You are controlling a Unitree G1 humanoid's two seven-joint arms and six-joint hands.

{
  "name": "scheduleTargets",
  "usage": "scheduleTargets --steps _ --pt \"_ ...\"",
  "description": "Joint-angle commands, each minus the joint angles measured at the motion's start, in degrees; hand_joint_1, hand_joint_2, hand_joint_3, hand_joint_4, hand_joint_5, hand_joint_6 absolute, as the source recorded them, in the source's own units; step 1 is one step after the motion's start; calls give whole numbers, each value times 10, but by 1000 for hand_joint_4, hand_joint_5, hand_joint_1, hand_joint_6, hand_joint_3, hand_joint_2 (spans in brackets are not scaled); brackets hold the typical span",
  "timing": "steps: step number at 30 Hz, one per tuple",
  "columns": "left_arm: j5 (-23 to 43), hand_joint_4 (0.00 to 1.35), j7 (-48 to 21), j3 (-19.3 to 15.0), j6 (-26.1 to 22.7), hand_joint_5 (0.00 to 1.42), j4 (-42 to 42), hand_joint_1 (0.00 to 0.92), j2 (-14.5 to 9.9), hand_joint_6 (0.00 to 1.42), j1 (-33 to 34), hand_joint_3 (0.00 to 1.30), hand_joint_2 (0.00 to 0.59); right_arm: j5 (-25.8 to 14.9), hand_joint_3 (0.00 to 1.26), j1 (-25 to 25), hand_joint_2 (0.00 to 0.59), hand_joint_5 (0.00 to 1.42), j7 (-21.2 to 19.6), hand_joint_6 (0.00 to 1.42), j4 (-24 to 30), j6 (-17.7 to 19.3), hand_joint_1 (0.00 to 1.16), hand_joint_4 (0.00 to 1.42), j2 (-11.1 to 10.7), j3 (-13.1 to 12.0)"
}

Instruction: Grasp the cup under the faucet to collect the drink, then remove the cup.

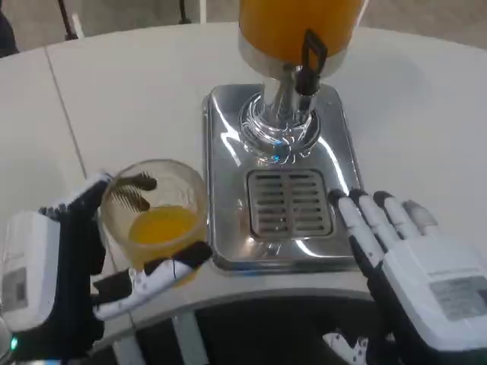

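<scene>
The left hand [68, 266] grips the cup [156, 217] of juice (right hand [415, 266] empty, fingers spread) beside the dispenser [293, 91]; tilting it could spill onto the counter [137, 99].

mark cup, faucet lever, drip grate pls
cup [156, 217], head view, on the clear wall above the orange drink.
faucet lever [312, 57], head view, on the black handle's middle.
drip grate [291, 204], head view, on the centre of the slotted plate.

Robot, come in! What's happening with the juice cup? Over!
Left hand holds cup, juice inside, off the drip tray. Right hand open beside tray. Nothing in the way.
</scene>
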State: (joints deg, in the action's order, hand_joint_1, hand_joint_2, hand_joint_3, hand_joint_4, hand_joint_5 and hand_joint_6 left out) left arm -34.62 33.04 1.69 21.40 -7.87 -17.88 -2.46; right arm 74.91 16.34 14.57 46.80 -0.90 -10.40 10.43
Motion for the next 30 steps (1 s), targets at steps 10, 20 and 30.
scheduleTargets --steps 10,20,30 --pt "-12 1250 -23 4 64 1416 -66 594 24 1424 -80 1003 0 25 0 6 363 0 -18 1 12 29 558 0 18 31" --pt "-11 1250 -39 8 78 1402 -65 594 37 1424 -81 1003 0 -5 0 46 395 0 -41 15 23 48 506 0 13 20" --pt "-10 1250 -48 2 85 1402 -61 594 36 1424 -79 1003 0 -4 0 8 401 0 -12 16 11 43 465 0 29 21"
